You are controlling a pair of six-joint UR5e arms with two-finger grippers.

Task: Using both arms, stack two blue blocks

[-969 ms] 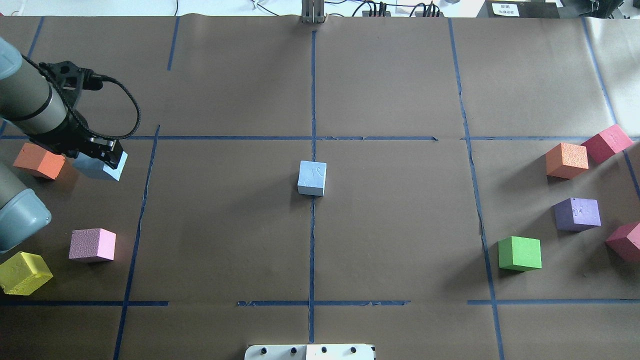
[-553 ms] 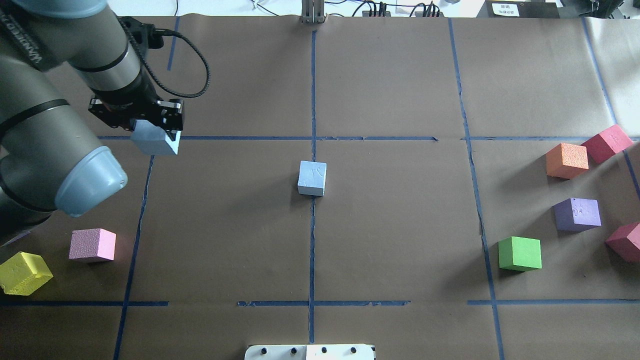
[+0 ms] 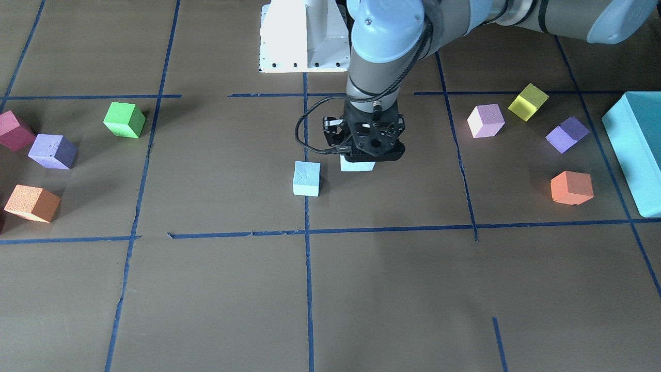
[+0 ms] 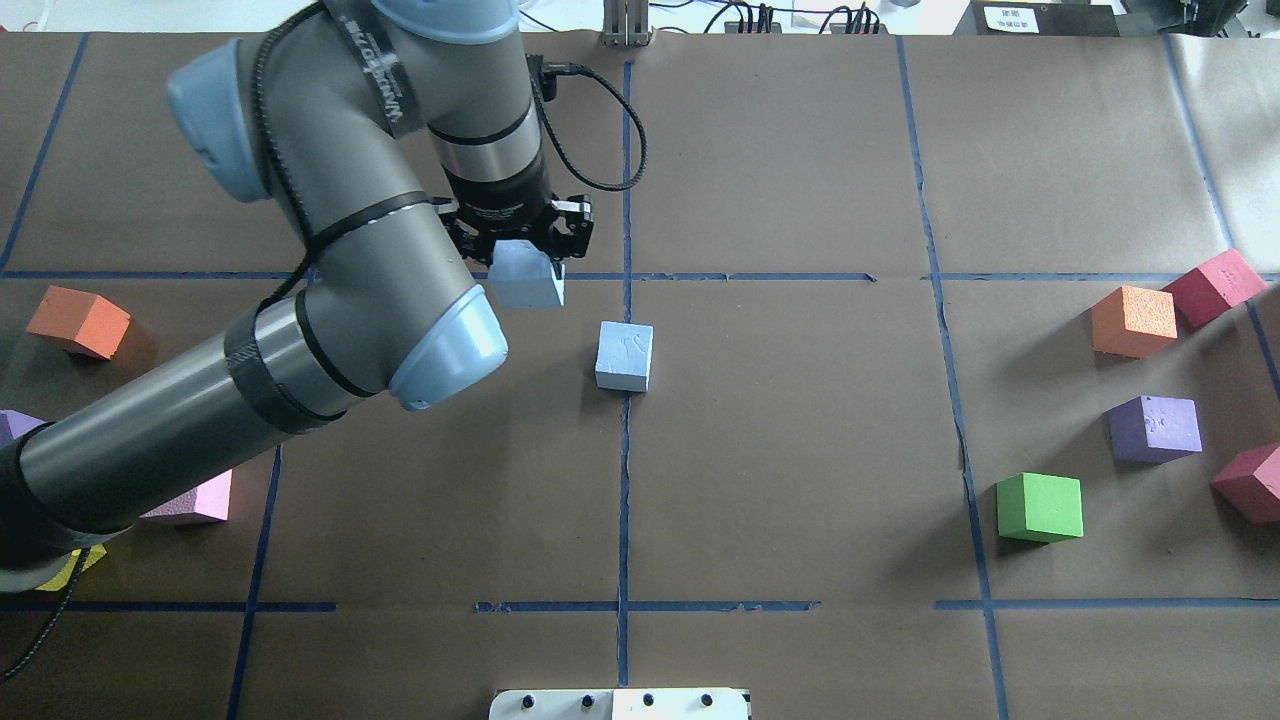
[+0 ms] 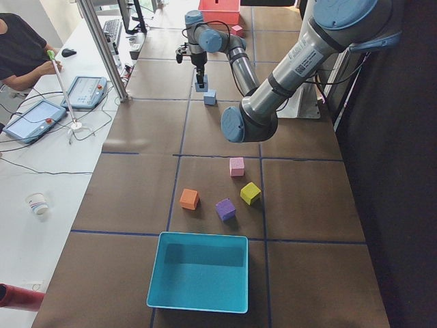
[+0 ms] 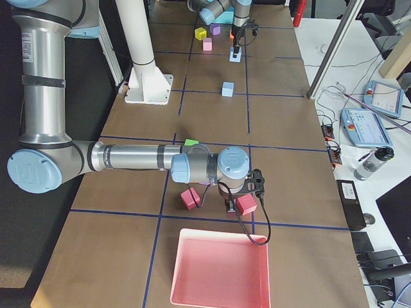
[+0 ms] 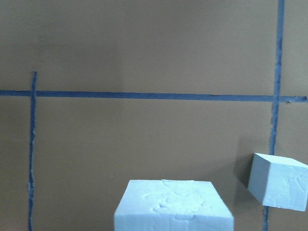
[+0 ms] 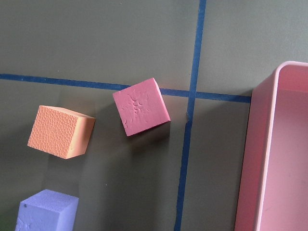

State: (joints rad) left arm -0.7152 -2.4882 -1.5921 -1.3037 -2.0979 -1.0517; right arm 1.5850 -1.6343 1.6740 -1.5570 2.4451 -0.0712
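Observation:
My left gripper is shut on one pale blue block and holds it well above the table. It also shows in the front view, with the held block under it. The second blue block sits on the table's centre line, just right of and nearer than the held one, apart from it. The left wrist view shows the held block at the bottom and the other block at the right. My right gripper hovers over a red cube at the table's right end; I cannot tell whether it is open or shut.
Orange and pink cubes lie on the left. Green, purple, orange and red cubes lie on the right. A teal box stands at the left end, a pink tray at the right end.
My left arm has swung right from the left side with the blue block in its gripper, and now hangs close to the centre blue block. That block has not moved.

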